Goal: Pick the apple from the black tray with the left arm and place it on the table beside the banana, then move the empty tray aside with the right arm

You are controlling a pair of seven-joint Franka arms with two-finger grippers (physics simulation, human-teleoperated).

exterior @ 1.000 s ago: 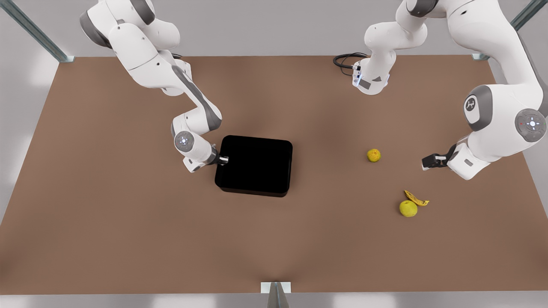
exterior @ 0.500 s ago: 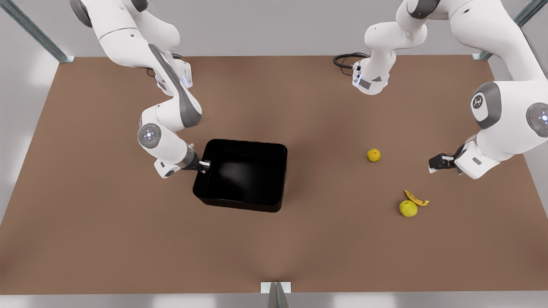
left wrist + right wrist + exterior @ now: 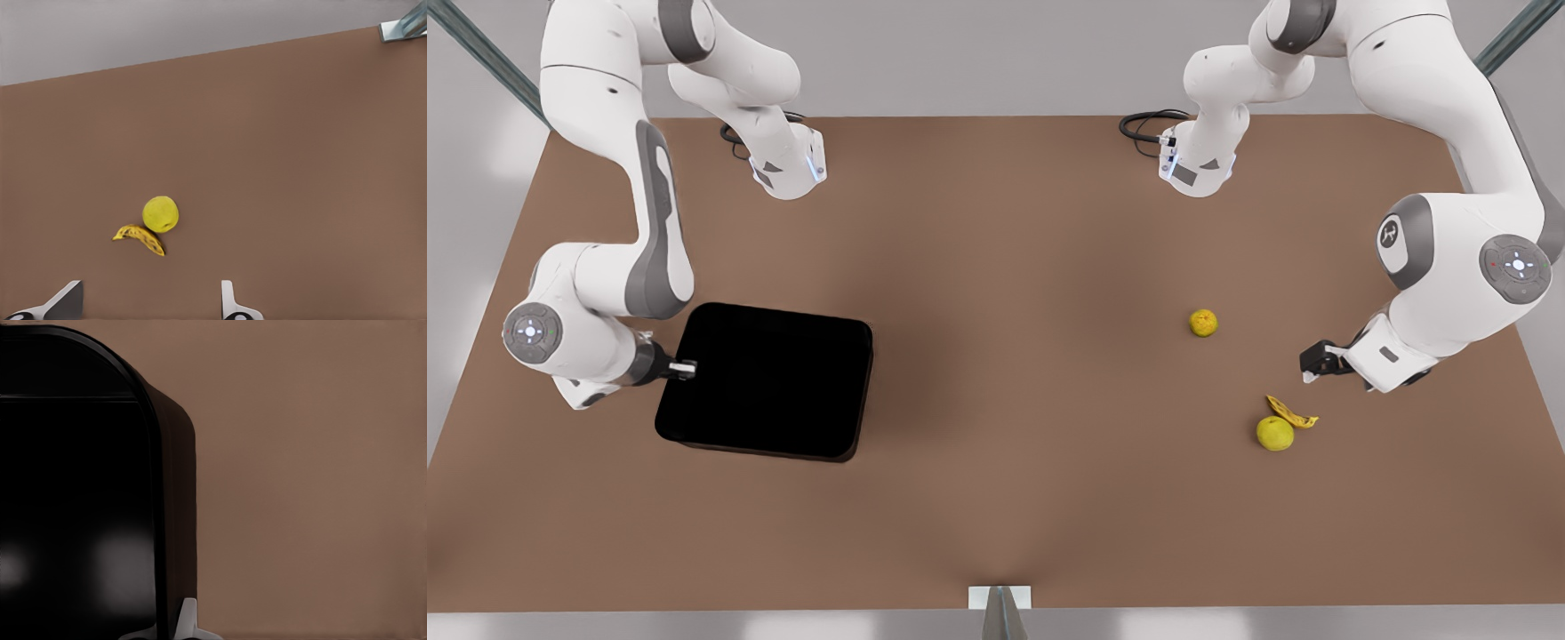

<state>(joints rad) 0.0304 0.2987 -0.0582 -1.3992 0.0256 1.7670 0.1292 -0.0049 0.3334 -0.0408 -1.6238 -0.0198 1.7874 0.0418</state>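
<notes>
One tray, nothing in it: the black tray (image 3: 769, 380) sits at the front view's lower left, its rim pinched by the right gripper (image 3: 685, 367). Judging by looks it is stiff, light and glossy, so slippery; a wall edge is the sensible hold. At lower right, the apple (image 3: 1275, 433) touches the banana (image 3: 1292, 412) on the table (image 3: 996, 498). Just beyond, the left gripper (image 3: 1309, 366) waits, fingers spread, holding nothing.

Even soft light, faint shadows, tray (image 3: 774, 382) glare
</notes>
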